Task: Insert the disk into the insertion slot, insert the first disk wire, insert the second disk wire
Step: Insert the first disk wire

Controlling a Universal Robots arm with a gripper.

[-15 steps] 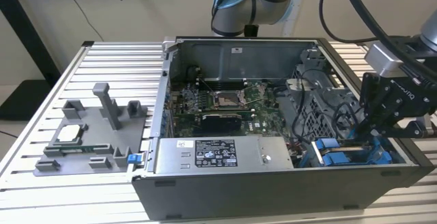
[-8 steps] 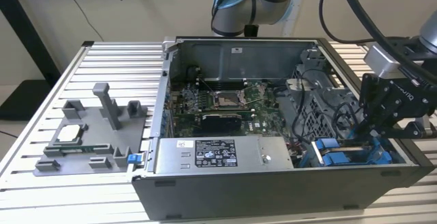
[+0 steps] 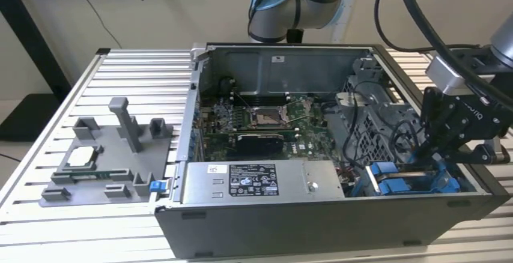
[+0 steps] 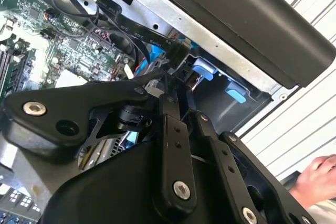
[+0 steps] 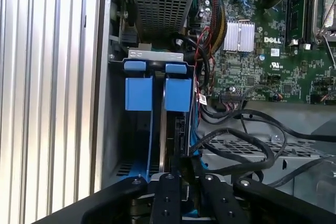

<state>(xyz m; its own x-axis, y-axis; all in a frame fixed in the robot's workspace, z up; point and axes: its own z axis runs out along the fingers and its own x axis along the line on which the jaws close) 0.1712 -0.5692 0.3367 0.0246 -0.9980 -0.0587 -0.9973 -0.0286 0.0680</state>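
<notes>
Second wrist view gives us the end effector (image 4: 169,82) pinched nearly closed on a black wire plug (image 4: 177,59), just beside the slot (image 5: 115,129). We see the disk (image 5: 178,95) standing inside that slot.

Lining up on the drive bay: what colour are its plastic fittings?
Bright blue; the fittings in the insertion slot show best in the first wrist view.

Note that the pincer (image 5: 181,170) is matt black. Directly ahead of it you will find bright blue fittings (image 5: 137,93) set in the grey sheet-metal insertion slot (image 5: 118,140). The disk (image 5: 176,129) edge there appears dark with a silver strip, though shadow makes this uncertain. Beside the pincer, the cables (image 5: 252,140) are black and the thin wires (image 5: 202,38) are red. Beyond them the motherboard (image 5: 262,51) is green. On the pincer's opposite side, the table (image 5: 47,77) is silver with parallel ribs.
</notes>
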